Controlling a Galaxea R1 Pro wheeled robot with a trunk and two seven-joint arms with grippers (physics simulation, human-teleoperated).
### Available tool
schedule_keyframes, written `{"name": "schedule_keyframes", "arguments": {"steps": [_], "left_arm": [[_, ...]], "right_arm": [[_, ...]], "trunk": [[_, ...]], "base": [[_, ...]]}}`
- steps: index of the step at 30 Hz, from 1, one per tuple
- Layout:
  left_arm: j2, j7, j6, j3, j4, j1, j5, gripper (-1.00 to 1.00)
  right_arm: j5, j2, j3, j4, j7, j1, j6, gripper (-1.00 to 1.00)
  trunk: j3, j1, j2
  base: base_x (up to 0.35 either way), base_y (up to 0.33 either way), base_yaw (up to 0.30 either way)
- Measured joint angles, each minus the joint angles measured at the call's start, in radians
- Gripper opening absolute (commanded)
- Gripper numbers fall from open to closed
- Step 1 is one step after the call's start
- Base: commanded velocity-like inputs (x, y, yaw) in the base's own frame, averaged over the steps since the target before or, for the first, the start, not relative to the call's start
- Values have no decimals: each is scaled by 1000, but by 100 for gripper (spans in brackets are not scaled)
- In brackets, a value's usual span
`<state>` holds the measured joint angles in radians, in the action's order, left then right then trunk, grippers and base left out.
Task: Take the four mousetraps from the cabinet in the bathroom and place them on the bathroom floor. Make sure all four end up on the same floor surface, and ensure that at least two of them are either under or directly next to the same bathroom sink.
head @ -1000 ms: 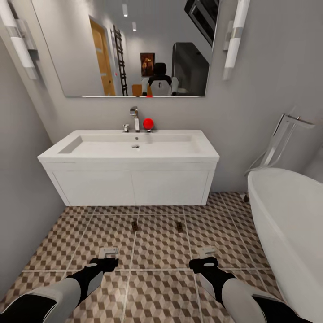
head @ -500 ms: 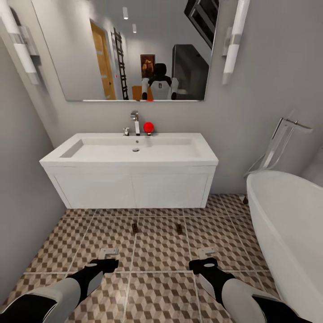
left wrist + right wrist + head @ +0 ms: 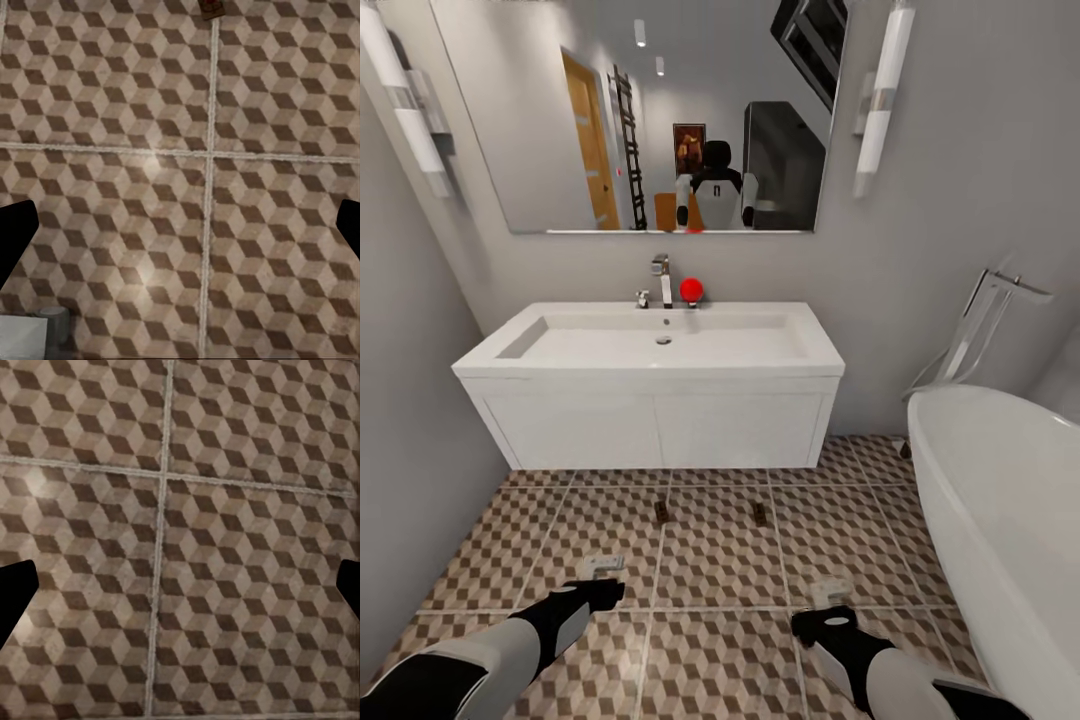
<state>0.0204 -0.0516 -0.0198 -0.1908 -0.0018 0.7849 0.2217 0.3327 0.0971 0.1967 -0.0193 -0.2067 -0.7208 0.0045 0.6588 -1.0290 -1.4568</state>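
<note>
2 mousetraps [image 3: 660,513] lie on the bathroom floor [image 3: 710,560] just before the bathroom sink [image 3: 650,345]. The left end effector [image 3: 603,566] and right end effector [image 3: 828,596] hang spread, empty. The wheeled base may clip them while turning.

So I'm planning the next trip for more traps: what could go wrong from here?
Two mousetraps lie on the bathroom floor ahead of the sink; rolling forward could likely run over or knock them. They are small and dark against the busy tile, so easy to lose. The bathtub crowds the right arm when turning.
</note>
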Motion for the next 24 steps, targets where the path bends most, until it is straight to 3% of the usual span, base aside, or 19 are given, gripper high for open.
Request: {"name": "schedule_keyframes", "arguments": {"steps": [10, 24], "left_arm": [[0, 1, -4, 0, 0, -29, 45, 100], [-2, 0, -4, 0, 0, -55, 57, 100]], "right_arm": [[1, -10, 0, -8, 3, 50, 0, 100], [0, -9, -1, -10, 5, 74, 0, 100]], "trunk": [[-31, 38, 70], [-75, 92, 168]], "base": [[0, 0, 0], [0, 0, 0]]}}
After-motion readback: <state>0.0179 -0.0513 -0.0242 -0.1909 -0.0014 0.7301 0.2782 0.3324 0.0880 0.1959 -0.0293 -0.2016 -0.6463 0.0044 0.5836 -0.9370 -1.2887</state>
